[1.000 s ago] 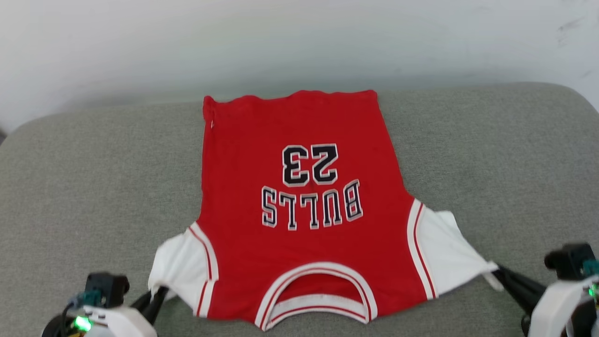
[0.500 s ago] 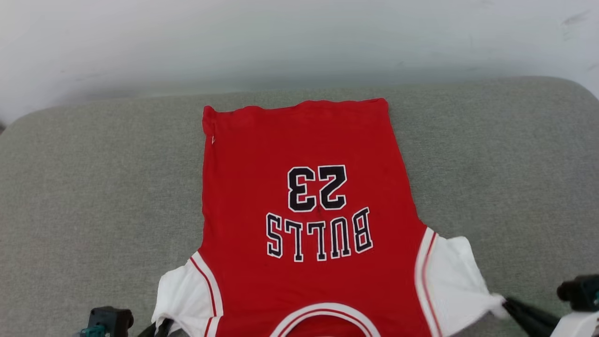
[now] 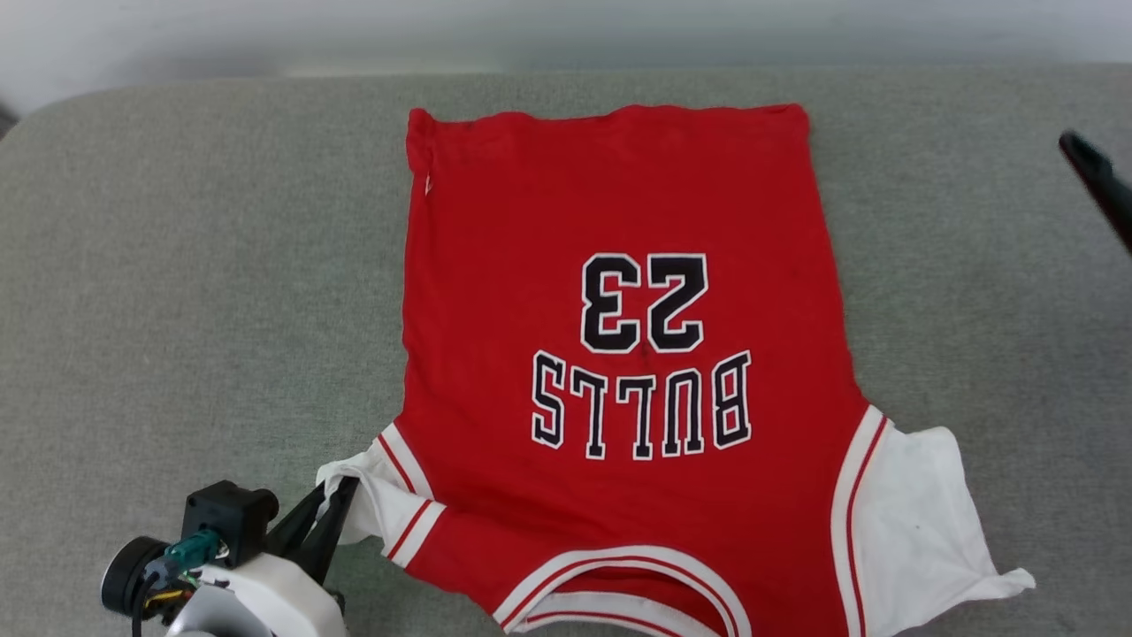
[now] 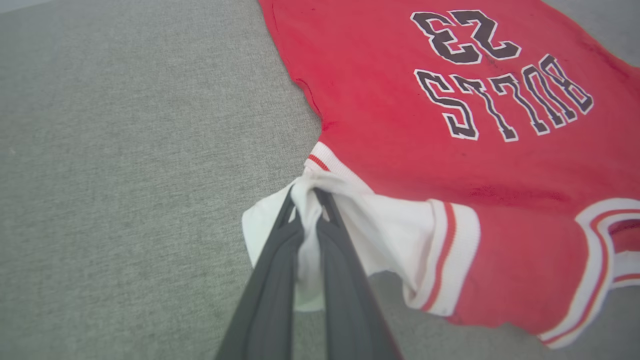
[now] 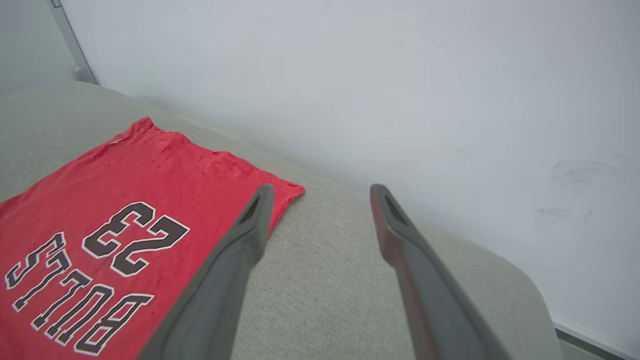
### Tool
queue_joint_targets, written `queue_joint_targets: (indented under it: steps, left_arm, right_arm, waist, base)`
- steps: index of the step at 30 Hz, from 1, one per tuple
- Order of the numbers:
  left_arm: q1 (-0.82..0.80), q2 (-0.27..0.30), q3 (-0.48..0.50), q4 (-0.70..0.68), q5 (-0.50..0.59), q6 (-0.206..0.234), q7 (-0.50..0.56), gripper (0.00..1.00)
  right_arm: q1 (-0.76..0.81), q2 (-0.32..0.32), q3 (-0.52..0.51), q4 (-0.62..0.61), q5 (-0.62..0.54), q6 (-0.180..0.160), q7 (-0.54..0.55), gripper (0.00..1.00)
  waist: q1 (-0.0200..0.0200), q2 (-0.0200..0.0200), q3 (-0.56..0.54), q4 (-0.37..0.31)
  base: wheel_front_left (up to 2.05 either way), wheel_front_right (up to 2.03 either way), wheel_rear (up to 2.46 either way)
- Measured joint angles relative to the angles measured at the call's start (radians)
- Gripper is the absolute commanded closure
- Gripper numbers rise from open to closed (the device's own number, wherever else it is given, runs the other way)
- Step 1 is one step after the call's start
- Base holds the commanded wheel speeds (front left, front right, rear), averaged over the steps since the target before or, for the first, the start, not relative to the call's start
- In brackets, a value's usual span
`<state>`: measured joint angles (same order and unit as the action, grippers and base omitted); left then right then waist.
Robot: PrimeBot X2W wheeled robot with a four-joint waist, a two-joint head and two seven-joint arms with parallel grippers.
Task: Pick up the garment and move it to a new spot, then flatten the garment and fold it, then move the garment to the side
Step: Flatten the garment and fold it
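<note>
The garment (image 3: 619,221), a red jersey with white sleeves and black "BULLS 23" lettering, lies spread face up on the grey cushion (image 3: 177,265), collar toward me. My left gripper (image 3: 340,491) is shut on its white left sleeve (image 4: 380,230), which bunches between the dark fingers (image 4: 270,280). The right sleeve (image 3: 920,513) lies loose and flat. My right gripper (image 5: 320,192) is open and empty, raised above the cushion beside the garment's (image 5: 125,200) far hem corner; one dark finger (image 3: 1097,177) shows at the head view's right edge.
A pale wall (image 5: 350,75) rises just behind the cushion's (image 5: 325,280) far edge. The cushion's rounded corner (image 5: 525,280) drops off at the right. Bare grey fabric extends left and right of the garment.
My right gripper has let go of the right sleeve, opened, and lifted away toward the far right. The left sleeve has bunched inward in my left gripper. The head camera has tilted down.
</note>
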<state>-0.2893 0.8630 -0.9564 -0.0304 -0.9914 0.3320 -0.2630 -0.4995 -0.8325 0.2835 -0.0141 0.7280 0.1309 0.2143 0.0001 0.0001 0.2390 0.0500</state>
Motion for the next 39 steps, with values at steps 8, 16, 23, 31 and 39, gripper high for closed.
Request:
queue_joint_targets:
  steps: [8, 16, 23, 31, 39]
  left_arm:
    - [-0.061, -0.021, 0.032, -0.06, 0.073, 0.02, 0.0, 1.0]
    - [-0.128, -0.058, 0.043, -0.09, 0.139, 0.014, 0.0, 1.0]
    - [-0.174, -0.085, 0.05, -0.115, 0.185, 0.011, 0.0, 1.0]
    - [-0.203, -0.105, 0.058, -0.136, 0.207, 0.014, -0.005, 1.0]
    - [-0.202, -0.115, 0.057, -0.128, 0.211, 0.015, -0.005, 1.0]
  right_arm:
    - [-0.426, 0.071, 0.102, 0.1, -0.057, 0.0, 0.398, 0.0]
    - [-0.717, 0.145, 0.208, 0.323, -0.033, 0.0, 0.811, 0.0]
    - [-0.839, 0.202, 0.199, 0.447, -0.086, 0.0, 0.968, 0.0]
    - [-0.833, 0.236, 0.209, 0.494, -0.116, 0.0, 1.002, 0.0]
    - [-0.802, 0.22, 0.206, 0.479, -0.104, 0.0, 0.964, 1.0]
  waist:
    - [0.0002, 0.0, 0.148, 0.06]
    - [0.0002, 0.0, 0.282, 0.128]
    - [0.0002, 0.0, 0.385, 0.181]
    - [-0.0001, 0.0, 0.468, 0.22]
    - [-0.0002, -0.0001, 0.458, 0.221]
  base:
    - [0.0, 0.0, 0.0]
    - [0.0, 0.0, 0.0]
    - [0.0, 0.0, 0.0]
    - [0.0, 0.0, 0.0]
    - [0.0, 0.0, 0.0]
